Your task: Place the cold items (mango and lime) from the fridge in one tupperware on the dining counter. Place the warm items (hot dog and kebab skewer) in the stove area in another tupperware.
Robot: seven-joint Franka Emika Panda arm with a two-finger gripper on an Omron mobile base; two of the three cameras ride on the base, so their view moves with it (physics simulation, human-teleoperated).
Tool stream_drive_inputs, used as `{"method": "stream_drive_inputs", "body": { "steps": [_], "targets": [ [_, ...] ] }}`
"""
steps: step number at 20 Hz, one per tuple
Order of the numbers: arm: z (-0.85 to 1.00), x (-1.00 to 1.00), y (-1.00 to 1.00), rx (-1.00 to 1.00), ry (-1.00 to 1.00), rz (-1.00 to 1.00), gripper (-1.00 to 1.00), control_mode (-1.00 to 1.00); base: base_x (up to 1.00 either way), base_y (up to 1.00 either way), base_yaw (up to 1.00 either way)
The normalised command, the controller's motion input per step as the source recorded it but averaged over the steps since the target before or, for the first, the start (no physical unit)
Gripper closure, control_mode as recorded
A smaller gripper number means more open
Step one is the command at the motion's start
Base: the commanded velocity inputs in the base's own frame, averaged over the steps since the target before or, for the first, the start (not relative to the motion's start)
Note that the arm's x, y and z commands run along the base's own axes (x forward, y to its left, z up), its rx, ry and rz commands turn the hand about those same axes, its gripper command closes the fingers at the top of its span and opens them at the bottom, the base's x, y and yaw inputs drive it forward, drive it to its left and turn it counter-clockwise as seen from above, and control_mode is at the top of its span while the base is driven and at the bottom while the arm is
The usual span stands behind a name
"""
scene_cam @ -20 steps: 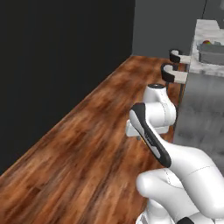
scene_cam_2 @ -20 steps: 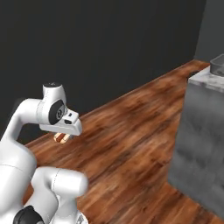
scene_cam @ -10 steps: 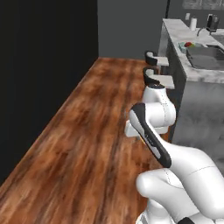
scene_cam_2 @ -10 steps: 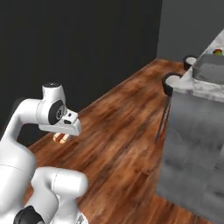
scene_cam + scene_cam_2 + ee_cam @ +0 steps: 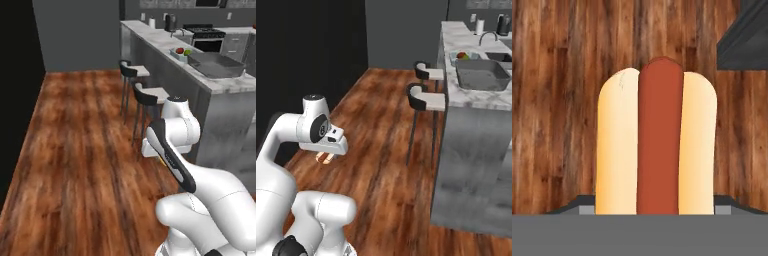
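From the camera behind me on the left, my pincer [image 5: 161,159] hangs low under my white wrist, above the brown wood floor [image 5: 80,150]. A bit of orange peeks out below it, and that is the hot dog [image 5: 163,160]. Just behind my pincer stand two stools [image 5: 150,95] with dark backs. Up and to the right of my pincer runs the dining counter [image 5: 165,42] with its white marble top. On it, well away from my pincer, sits the dark grey tray [image 5: 215,64]. Right behind that tray is the pale blue-green tray [image 5: 179,56], with the mango [image 5: 179,50] and the lime [image 5: 187,52] inside it.

From the camera on the right, my pincer [image 5: 326,157] is low on the left side. The hot dog [image 5: 325,157] sticks out under it. The dark grey tray [image 5: 481,75] is far off, up and to the right, on the dining counter [image 5: 466,95]. The stools [image 5: 426,97] stand between.

From the camera on my hand, the hot dog [image 5: 657,145] is right in front, standing tall. I am holding it in my pincer, with the jaws spread wide around the bun. Wood floor [image 5: 557,100] is behind it.
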Motion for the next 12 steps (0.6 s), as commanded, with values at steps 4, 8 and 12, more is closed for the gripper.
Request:
{"method": "stream_drive_inputs", "body": {
  "steps": [4, 8, 12],
  "targets": [
    [0.0, 0.0, 0.0, 0.0, 0.0, 0.0, 1.0, 1.0, 0.57, 0.89, -0.6],
    [0.0, 0.0, 0.0, 0.0, 0.0, 0.0, 1.0, 1.0, 0.64, 0.67, -0.68],
    [0.0, 0.0, 0.0, 0.0, 0.0, 0.0, 1.0, 1.0, 0.62, 0.65, -0.69]
  ]
}}
